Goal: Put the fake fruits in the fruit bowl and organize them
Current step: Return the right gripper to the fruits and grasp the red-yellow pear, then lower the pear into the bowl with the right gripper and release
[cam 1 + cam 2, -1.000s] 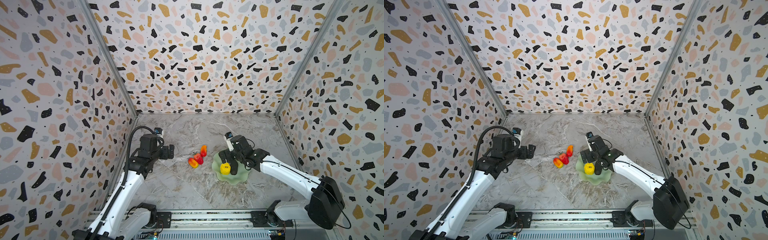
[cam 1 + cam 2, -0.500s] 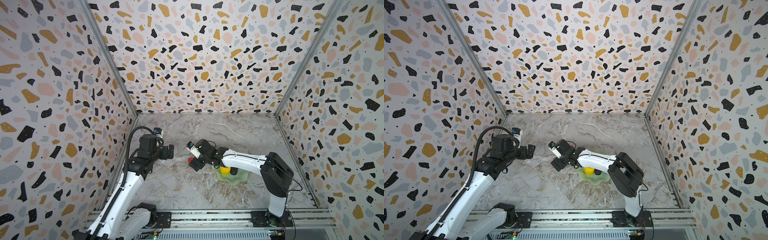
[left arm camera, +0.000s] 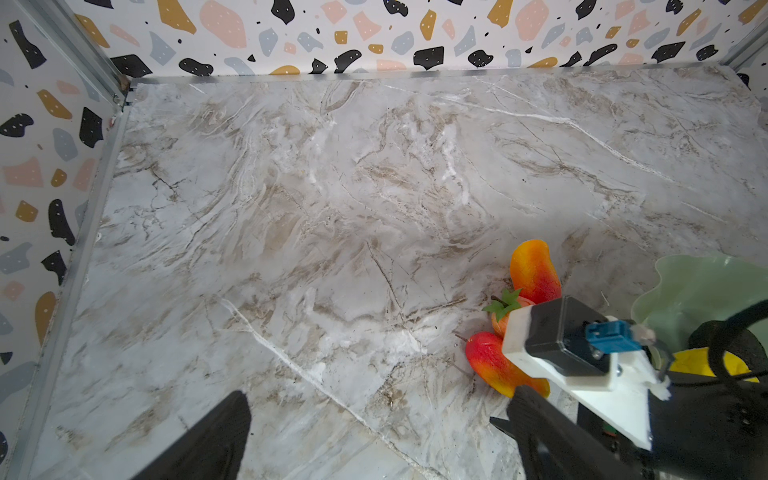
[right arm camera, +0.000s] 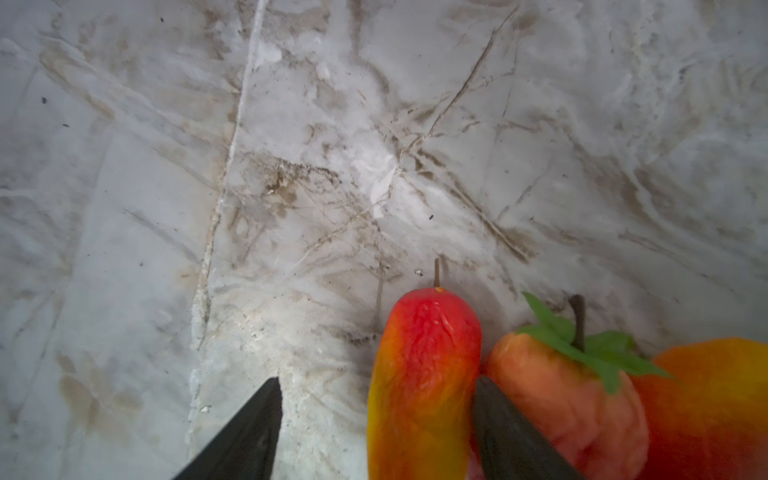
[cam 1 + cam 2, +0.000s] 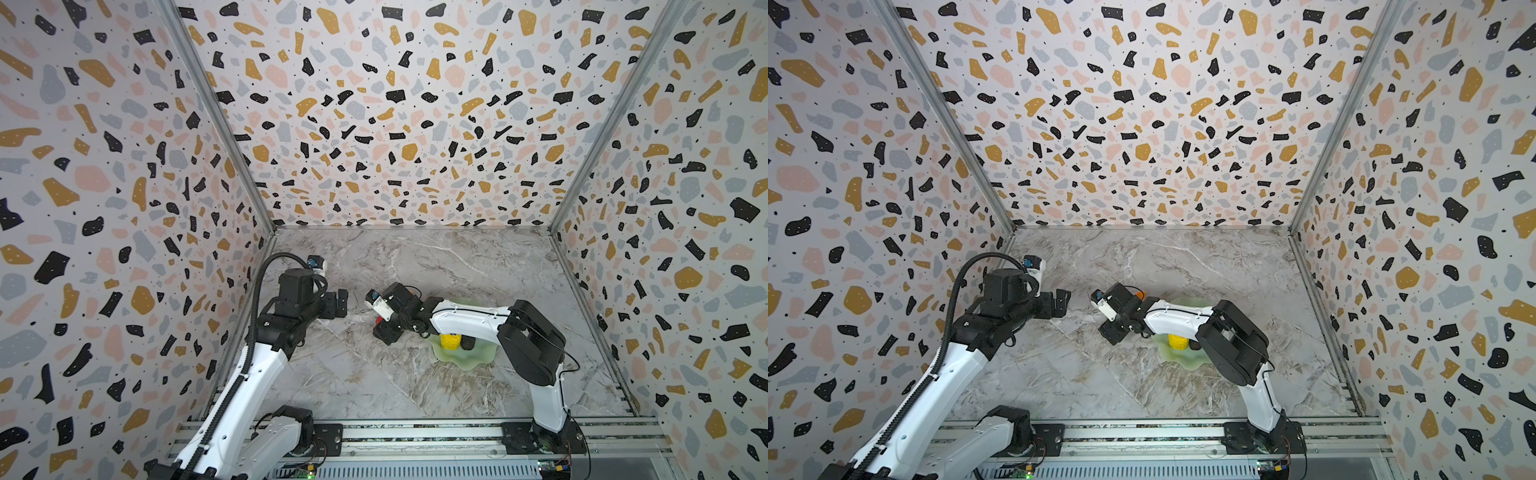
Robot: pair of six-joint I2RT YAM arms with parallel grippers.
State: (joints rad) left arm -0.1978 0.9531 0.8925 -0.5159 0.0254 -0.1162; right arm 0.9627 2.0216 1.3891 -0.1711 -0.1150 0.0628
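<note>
Right wrist view showed the right gripper [image 4: 376,382] low over the marble tabletop [image 4: 291,166], its jaws partly apart and straddling one elongated red-orange fruit [image 4: 424,374]. One finger touched the fruit's side while the other stood clear of it, so nothing was gripped yet. Touching that fruit lay the strawberry [image 4: 561,399] with green leaves, and just beside the strawberry lay the second elongated fruit [image 4: 715,399]. The left wrist view showed these three on the tabletop just beside the fruit bowl [image 3: 698,286], outside its wavy rim. In both top views the bumpy yellow fruit [image 5: 450,341] [image 5: 1177,342] and the dark oval fruit [image 5: 467,343] [image 5: 1194,345] sat side by side inside the bowl, partly hidden under the right arm [image 5: 469,318]. The left gripper [image 3: 382,399] hovered well apart from the bowl, beyond the three fruits, jaws wide and empty.
</note>
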